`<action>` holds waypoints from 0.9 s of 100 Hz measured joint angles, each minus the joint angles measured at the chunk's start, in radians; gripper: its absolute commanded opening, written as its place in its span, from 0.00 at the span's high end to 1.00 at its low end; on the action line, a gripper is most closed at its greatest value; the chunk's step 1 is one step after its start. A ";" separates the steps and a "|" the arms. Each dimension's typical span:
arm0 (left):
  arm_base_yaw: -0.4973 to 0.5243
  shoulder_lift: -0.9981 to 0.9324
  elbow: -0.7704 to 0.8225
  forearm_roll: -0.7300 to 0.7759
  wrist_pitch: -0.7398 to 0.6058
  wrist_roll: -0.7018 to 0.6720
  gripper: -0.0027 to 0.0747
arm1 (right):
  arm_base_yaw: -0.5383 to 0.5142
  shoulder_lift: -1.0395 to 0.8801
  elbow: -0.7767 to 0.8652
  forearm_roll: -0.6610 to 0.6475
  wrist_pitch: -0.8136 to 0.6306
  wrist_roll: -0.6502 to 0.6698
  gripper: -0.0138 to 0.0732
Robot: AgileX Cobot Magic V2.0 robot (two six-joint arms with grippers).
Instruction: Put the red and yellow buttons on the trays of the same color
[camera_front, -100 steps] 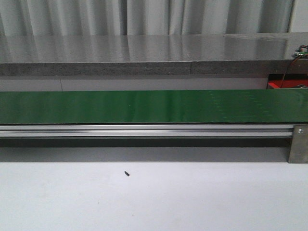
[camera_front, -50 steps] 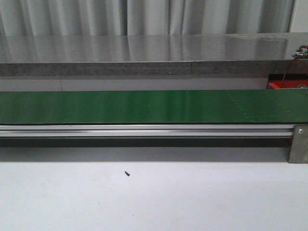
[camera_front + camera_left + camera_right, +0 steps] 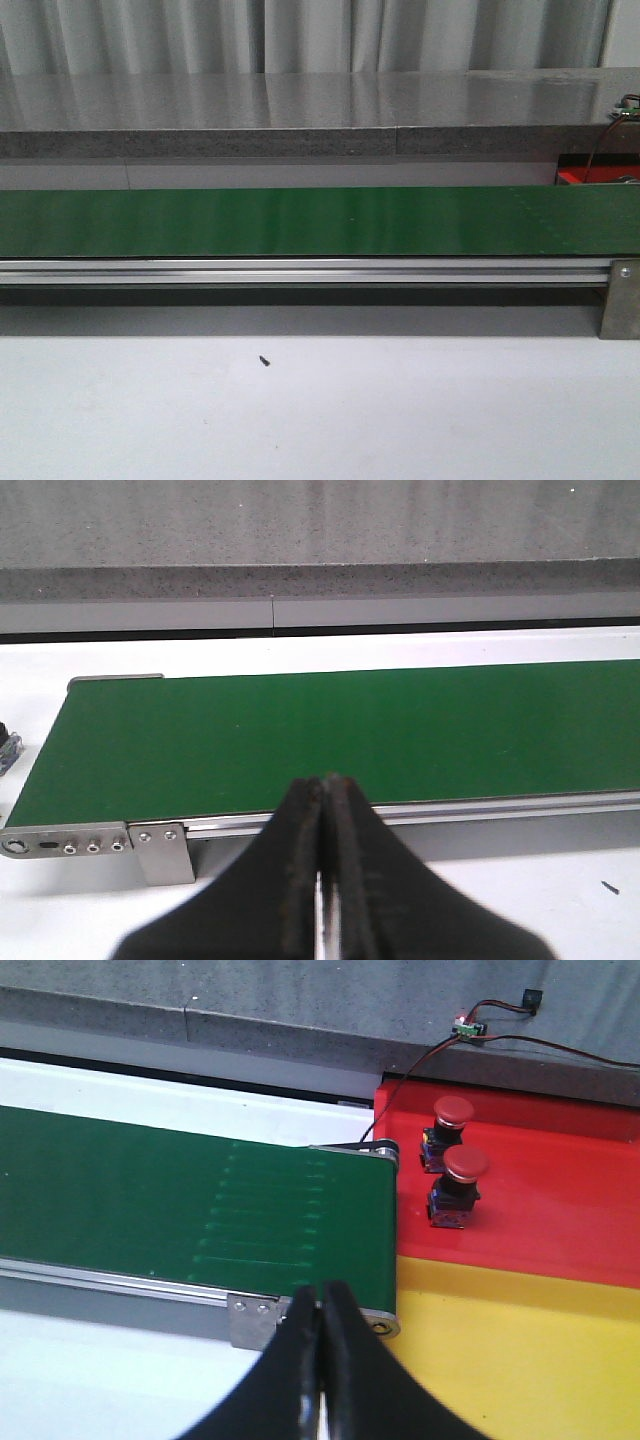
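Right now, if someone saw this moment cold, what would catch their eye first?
The long green conveyor belt running across the front view, with nothing on it. Next, in the right wrist view, two red buttons standing on the red tray past the belt's end, with the yellow tray adjoining it. Both the left gripper and right gripper hang shut and hold nothing.

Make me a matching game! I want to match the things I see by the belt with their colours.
Things:
1. belt
2. two buttons
3. near tray
4. right tool

Colours:
A. yellow
B. black
C. green
D. red

Pairs: 1-C, 2-D, 3-A, 4-B
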 measured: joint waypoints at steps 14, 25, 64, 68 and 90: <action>0.000 0.000 0.000 0.000 0.000 0.000 0.99 | 0.000 0.000 0.000 0.000 0.000 0.000 0.92; 0.000 0.000 0.000 0.000 0.000 0.000 0.99 | 0.000 0.000 0.000 0.000 0.002 0.000 0.92; 0.047 0.064 -0.062 0.034 0.126 -0.043 0.78 | 0.000 0.000 0.000 0.000 0.003 0.000 0.92; 0.071 0.090 -0.094 0.045 0.152 -0.049 0.73 | 0.000 0.000 0.000 0.000 0.003 0.000 0.92; 0.219 0.300 -0.289 0.082 0.194 -0.060 0.39 | 0.000 0.000 0.000 0.000 0.005 0.000 0.92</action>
